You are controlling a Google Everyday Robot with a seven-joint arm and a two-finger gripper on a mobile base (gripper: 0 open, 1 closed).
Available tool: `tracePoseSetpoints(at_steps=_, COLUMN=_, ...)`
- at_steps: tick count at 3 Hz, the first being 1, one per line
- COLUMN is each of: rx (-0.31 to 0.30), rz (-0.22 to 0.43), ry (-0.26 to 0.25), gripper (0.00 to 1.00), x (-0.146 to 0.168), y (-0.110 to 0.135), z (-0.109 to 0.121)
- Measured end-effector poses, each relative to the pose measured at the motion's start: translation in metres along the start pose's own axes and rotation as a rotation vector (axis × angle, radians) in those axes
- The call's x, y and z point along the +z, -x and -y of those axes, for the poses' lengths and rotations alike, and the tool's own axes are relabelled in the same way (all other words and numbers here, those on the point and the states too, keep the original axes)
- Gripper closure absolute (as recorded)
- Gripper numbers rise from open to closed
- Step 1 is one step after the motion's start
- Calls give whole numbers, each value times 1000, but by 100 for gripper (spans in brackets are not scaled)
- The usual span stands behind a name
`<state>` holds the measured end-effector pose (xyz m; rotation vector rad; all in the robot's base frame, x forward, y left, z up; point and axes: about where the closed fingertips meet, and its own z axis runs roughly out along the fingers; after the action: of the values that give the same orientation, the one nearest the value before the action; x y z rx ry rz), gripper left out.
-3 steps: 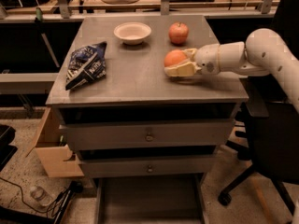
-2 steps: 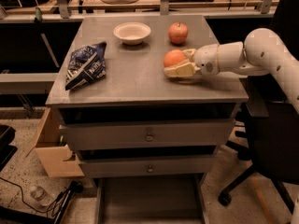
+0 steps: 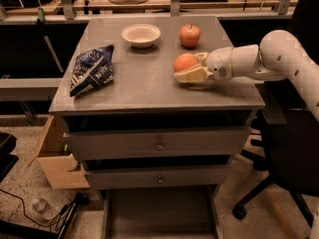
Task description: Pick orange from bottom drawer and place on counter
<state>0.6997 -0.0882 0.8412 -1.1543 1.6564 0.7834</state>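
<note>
The orange (image 3: 183, 61) rests on the counter (image 3: 144, 83), right of the middle. My gripper (image 3: 189, 67) reaches in from the right on a white arm and is opening at the orange, with one cream finger (image 3: 192, 75) along its near side. The orange appears to touch the counter top. The bottom drawer (image 3: 159, 215) is pulled open at the cabinet's foot and shows only its flat grey floor.
A reddish apple (image 3: 190, 35) and a white bowl (image 3: 141, 35) stand at the counter's back. A dark chip bag (image 3: 91, 68) lies at the left. Two knobbed drawers (image 3: 158, 144) are shut. A black office chair (image 3: 284, 148) stands right of the cabinet.
</note>
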Motion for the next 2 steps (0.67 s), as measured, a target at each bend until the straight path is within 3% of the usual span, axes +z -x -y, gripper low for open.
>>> tracePoseSetpoints(at_steps=1, rx=0, rz=0, ry=0, gripper=15, x=0, y=0, z=0)
tracePoseSetpoints(at_steps=2, rx=0, rz=0, ry=5, gripper=0, x=3, y=0, z=-1)
